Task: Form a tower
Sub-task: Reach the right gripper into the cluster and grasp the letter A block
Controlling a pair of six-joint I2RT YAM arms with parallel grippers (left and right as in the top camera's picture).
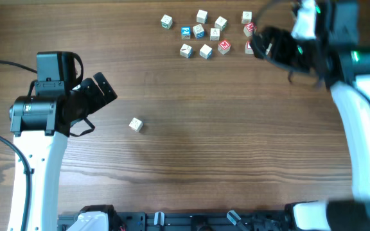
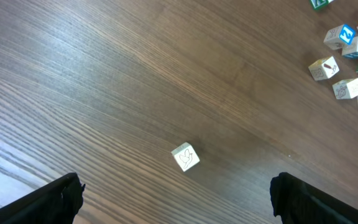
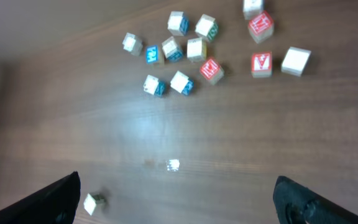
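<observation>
Tower is not yet begun: letter cubes lie loose on the worktop, left gripper and right gripper jaws wide open, empty.

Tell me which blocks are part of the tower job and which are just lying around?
Job: the tower, seemingly a short stack with a red face.
Lying about, not yet stacked: the cluster of loose cubes; the lone cube.

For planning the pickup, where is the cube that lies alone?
Overhead, the lone cube sits left of centre, near the left gripper, far from the cube group.
</observation>
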